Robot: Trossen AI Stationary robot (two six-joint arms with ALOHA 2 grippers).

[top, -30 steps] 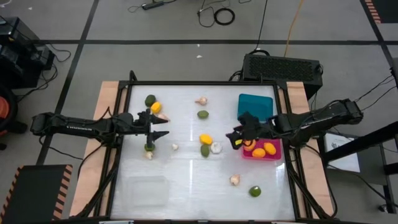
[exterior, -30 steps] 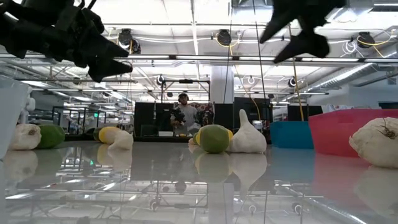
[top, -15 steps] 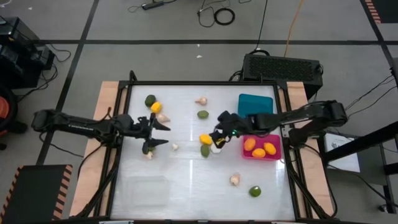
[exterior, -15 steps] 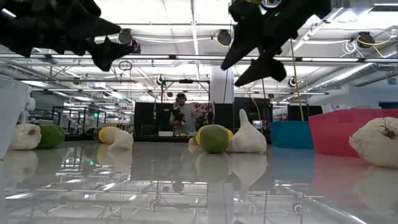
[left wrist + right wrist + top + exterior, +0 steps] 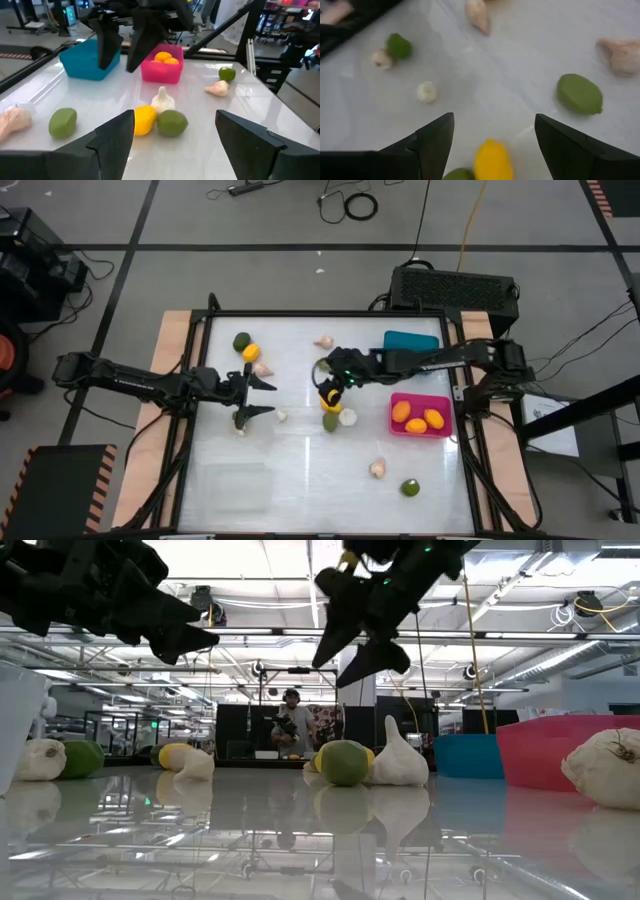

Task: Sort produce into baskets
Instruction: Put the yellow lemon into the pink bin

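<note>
High view shows three orange fruits [image 5: 417,416] already in the pink basket [image 5: 446,399], the rest loose on the table [image 5: 300,470], the right claw [image 5: 328,376] open above a yellow fruit [image 5: 331,402].

Lime [image 5: 458,174] at the right wrist view's edge, cut off.
</note>
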